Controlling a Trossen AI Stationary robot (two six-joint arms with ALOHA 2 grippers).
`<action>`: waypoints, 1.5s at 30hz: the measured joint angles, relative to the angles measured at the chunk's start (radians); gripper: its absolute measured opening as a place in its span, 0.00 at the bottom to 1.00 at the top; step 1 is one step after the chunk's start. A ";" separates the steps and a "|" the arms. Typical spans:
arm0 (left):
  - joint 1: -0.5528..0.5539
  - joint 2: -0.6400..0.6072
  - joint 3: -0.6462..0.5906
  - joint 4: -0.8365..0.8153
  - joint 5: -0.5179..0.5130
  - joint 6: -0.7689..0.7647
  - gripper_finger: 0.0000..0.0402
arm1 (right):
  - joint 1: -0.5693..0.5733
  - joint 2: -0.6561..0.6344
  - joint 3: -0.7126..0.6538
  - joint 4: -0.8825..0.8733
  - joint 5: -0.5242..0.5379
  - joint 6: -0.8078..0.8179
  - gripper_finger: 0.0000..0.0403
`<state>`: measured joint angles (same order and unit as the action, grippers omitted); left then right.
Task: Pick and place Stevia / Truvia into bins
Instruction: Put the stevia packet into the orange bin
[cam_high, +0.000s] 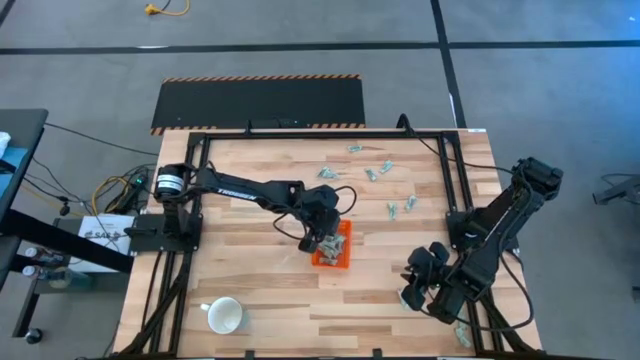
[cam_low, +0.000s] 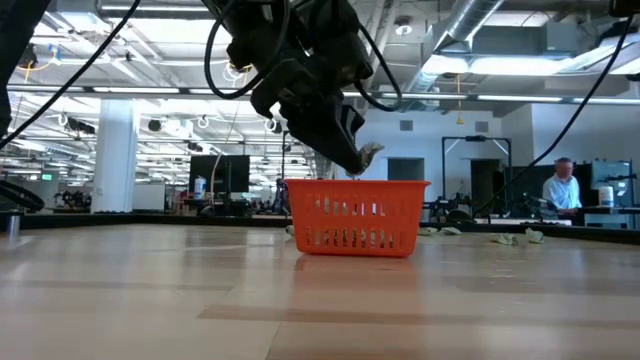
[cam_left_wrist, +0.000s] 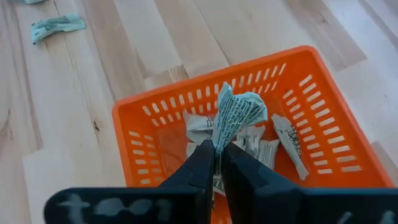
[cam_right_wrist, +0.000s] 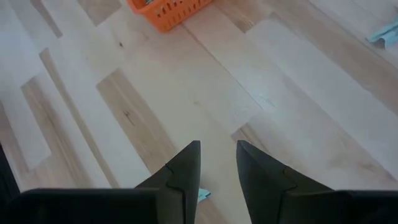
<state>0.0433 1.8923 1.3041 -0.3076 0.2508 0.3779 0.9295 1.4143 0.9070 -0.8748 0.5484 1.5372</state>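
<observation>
Sachets (cam_left_wrist: 273, 140) in bin (cam_left_wrist: 323, 124), mug (cam_high: 224, 316) apart.

Orange bin (cam_high: 334, 247), slotted low walls, sits upright near counter centre, several crumpled pale green-and-white sachets (cam_left_wrist: 283, 138) lying inside it. One more sachet (cam_left_wrist: 235, 114) is pinched, crumpled and upright, just above the bin between the closed fingers of the left end effector (cam_left_wrist: 217, 163). Loose sachets (cam_high: 375, 166) lie scattered flat on the counter at about 1 o'clock from the bin, well apart from it, and another one (cam_high: 461, 334) lies at about 4 o'clock near the counter edge.
</observation>
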 joint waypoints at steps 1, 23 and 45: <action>0.000 0.000 0.000 0.000 0.000 0.000 0.03 | 0.000 0.000 0.000 0.000 0.000 -0.001 0.24; 0.023 0.000 0.081 -0.202 -0.008 -0.021 0.38 | 0.000 0.011 0.000 -0.011 0.007 -0.054 0.24; 0.176 -0.186 0.111 -0.496 -0.065 -0.114 0.41 | 0.046 0.113 -0.005 -0.144 -0.041 -0.030 0.24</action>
<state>0.2192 1.7060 1.4150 -0.8039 0.1860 0.2640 0.9755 1.5270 0.9017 -1.0186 0.5074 1.5072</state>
